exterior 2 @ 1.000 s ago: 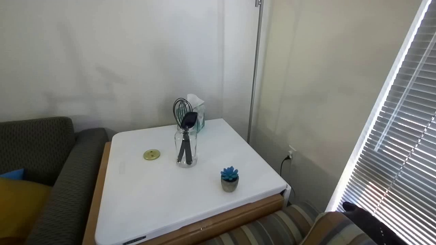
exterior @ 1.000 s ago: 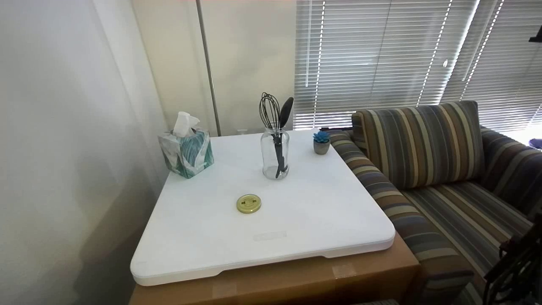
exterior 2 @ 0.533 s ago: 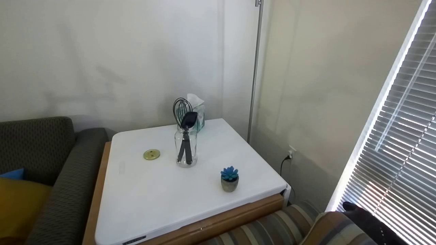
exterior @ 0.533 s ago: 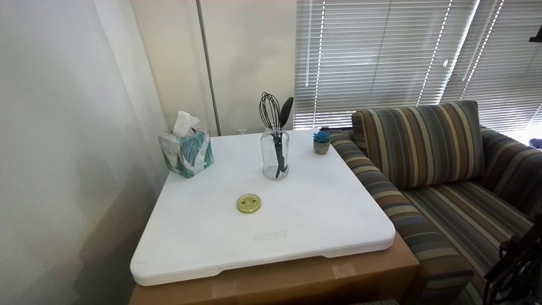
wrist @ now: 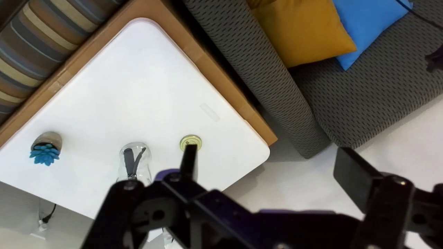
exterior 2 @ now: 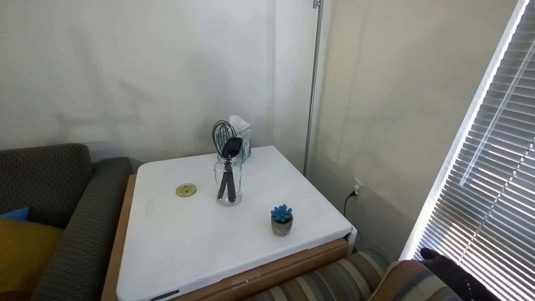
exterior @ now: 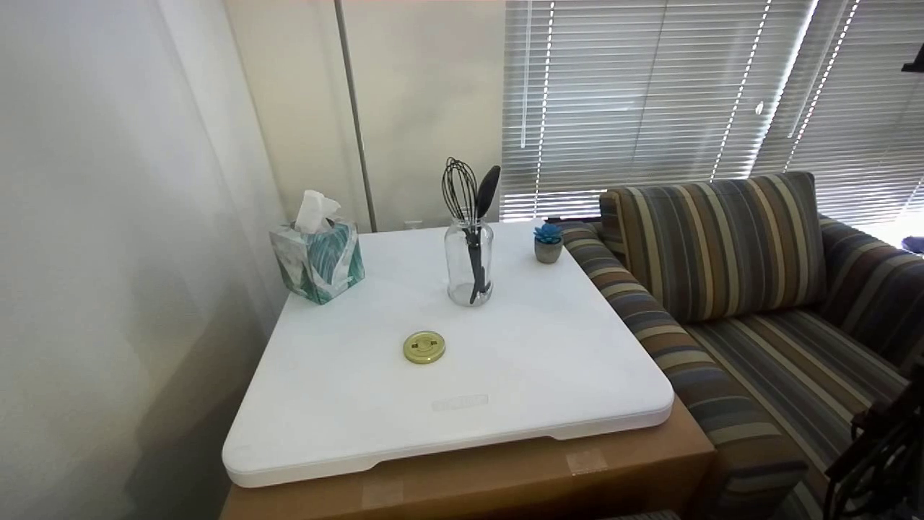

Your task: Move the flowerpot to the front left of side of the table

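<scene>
Pincer (wrist: 268,166): one, shown in the wrist view, extended from the lower edge, its fingers (wrist: 354,176) spread wide apart. Pose: held well clear of the surface (wrist: 138,93), which is seen from above and aslant, one rounded corner topmost.

Flowerpot (wrist: 46,148): one, blue-topped, stood upright on the surface; in that view it is found well to the left of the pincer, untouched.

Jar (wrist: 144,166): one, glass, set between flowerpot and pincer, partly covered by the latter; a whisk (exterior: 460,189) is held inside.

Yellow disc (wrist: 190,139): one, laid flat, just past one fingertip in the picture, partly covered.

Gray sofa (wrist: 367,100): one, pictured up and right of the pincer, a yellow cushion (wrist: 304,34) laid on it.
</scene>
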Robot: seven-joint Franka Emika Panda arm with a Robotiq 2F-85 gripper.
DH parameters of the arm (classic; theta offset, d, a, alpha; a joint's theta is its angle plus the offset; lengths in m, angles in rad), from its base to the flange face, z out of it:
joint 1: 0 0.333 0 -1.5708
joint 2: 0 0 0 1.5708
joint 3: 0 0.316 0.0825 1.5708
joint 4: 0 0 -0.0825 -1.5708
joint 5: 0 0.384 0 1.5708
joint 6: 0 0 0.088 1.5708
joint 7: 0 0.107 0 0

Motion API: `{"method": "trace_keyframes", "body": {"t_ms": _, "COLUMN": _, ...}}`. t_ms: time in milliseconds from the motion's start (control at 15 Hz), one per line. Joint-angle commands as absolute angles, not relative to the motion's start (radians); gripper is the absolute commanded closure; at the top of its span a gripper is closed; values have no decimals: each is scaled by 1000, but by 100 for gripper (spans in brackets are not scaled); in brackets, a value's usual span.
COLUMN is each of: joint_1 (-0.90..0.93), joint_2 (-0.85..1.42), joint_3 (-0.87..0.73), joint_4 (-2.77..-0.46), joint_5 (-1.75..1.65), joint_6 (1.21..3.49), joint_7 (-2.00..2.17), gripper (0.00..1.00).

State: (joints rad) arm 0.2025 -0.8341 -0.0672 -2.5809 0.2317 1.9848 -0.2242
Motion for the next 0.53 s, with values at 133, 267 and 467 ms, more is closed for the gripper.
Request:
{"method": "trace_keyframes", "body": {"t_ms": 133, "joint_1": 200, "joint_2": -754, "joint_3": -81, "joint_4": -2550, "joint_5": 205, "joint_6": 2001, "joint_7": -336, "gripper": 0}}
{"method": "trace_keyframes", "body": {"t_ms": 267, "joint_1": 193, "joint_2": -698, "joint_3": -98, "joint_4": -2530, "joint_5": 184, "joint_6": 2026, "joint_7": -387, "gripper": 0}}
{"method": "trace_keyframes", "body": {"t_ms": 467, "joint_1": 183, "joint_2": -585, "joint_3": -144, "joint_4": -2488, "joint_5": 141, "joint_6": 2064, "joint_7": -474, "gripper": 0}}
